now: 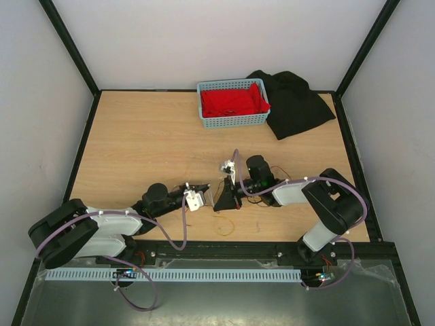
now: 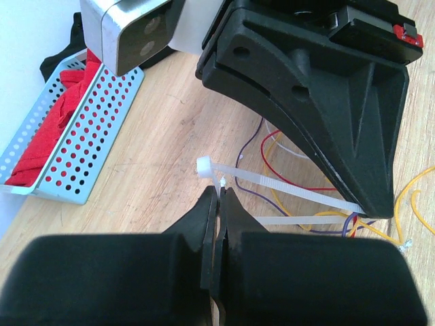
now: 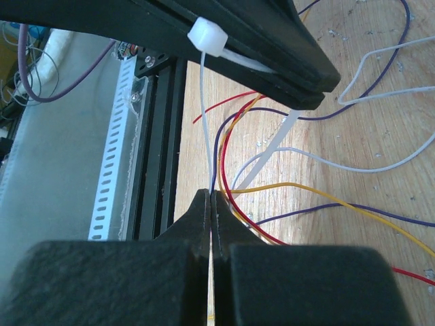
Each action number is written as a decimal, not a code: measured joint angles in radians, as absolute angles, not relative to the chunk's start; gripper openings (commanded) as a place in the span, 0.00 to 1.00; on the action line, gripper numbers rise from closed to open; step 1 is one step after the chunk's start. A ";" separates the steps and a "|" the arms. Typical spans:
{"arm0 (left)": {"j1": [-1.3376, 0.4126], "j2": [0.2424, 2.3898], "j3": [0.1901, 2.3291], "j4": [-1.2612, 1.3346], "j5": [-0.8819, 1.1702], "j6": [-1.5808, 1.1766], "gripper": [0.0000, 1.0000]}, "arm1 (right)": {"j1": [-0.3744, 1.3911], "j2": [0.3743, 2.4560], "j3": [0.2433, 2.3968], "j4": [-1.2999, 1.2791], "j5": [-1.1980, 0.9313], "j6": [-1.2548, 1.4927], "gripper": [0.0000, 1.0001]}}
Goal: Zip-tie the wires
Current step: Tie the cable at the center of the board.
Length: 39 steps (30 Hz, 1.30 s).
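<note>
The whitish zip tie is strung between my two grippers, just above the wood near the table's front edge. My left gripper is shut on the strip right beside its square head. My right gripper is shut at the far bend of the tie's loop, which runs up to the head at the left gripper's fingers. The wires, thin red, purple, yellow and white strands, lie curled on the wood beneath, and some pass through the tie's loop. In the top view, the left gripper and right gripper have their tips a little apart.
A light blue perforated basket with red cloth stands at the back, also in the left wrist view. A black cloth lies to its right. A slotted metal rail and black frame run along the near table edge. A loose yellow wire loop lies near it.
</note>
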<state>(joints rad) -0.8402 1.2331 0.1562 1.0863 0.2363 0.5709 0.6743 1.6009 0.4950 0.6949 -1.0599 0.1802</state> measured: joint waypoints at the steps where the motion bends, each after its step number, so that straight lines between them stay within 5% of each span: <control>1: -0.842 1.233 0.156 1.086 0.234 0.575 0.00 | 0.674 1.602 0.498 0.692 -1.063 0.181 0.00; 39: -0.892 1.271 0.156 1.087 0.167 0.656 0.00 | 0.640 1.571 0.580 0.479 -1.117 0.204 0.00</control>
<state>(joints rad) -0.8925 1.2705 0.1558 1.0874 0.1665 0.6563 0.6395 1.5715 0.5797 0.4793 -1.1172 0.2039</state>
